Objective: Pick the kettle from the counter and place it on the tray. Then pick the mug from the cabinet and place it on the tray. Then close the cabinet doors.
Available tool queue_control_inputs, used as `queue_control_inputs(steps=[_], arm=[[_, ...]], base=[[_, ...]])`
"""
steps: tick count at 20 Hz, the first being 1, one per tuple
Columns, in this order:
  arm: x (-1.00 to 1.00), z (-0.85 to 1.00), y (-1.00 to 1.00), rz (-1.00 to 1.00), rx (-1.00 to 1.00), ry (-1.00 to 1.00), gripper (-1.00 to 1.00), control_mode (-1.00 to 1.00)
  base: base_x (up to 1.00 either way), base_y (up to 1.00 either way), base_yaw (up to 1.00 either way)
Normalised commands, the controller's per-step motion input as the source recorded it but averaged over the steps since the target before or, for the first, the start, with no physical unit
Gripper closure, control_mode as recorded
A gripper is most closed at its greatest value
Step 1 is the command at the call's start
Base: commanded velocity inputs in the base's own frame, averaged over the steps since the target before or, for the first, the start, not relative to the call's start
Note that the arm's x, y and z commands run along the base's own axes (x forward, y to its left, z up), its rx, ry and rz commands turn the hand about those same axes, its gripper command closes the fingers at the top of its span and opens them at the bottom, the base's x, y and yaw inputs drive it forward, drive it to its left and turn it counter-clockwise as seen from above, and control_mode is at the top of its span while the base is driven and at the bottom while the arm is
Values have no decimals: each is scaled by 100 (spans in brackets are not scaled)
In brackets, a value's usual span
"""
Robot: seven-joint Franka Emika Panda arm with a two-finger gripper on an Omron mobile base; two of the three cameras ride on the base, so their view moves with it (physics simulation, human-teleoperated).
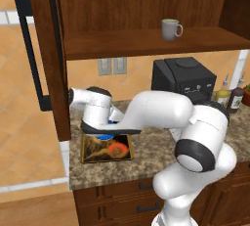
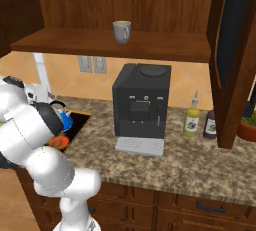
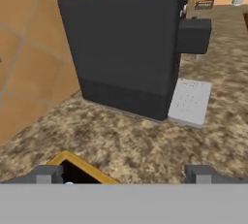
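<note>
Right base view: kettle (image 2: 63, 117) sits on tray (image 2: 81, 120) at the counter's (image 2: 165, 162) left end, mostly hidden behind the arm; just blue body, black handle and a bit of spout show. Left base view: tray's far part covered by the hand, only a blue sliver of kettle under it. Mug (image 1: 170, 29) stands upright on cabinet (image 1: 136, 5) shelf, doors (image 1: 49, 54) swung open, cut off at top. Hand view: gripper (image 3: 124, 173) tips spread wide apart w/ nothing between them, tray corner by one tip, coffee machine (image 3: 128, 48) ahead. Bottles (image 2: 192, 117) beside the machine, labels unreadable.
</note>
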Motion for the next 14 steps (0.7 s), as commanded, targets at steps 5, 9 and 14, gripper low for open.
queue_control_inputs(steps=[5,9,14], arm=[[-12,54,-62,13,14,-9,-100,-100],[-25,95,-38,18,12,-5,-100,-100],[-39,79,-42,17,3,-4,-100,-100]], base=[[0,0,0],[0,0,0],[0,0,0]])
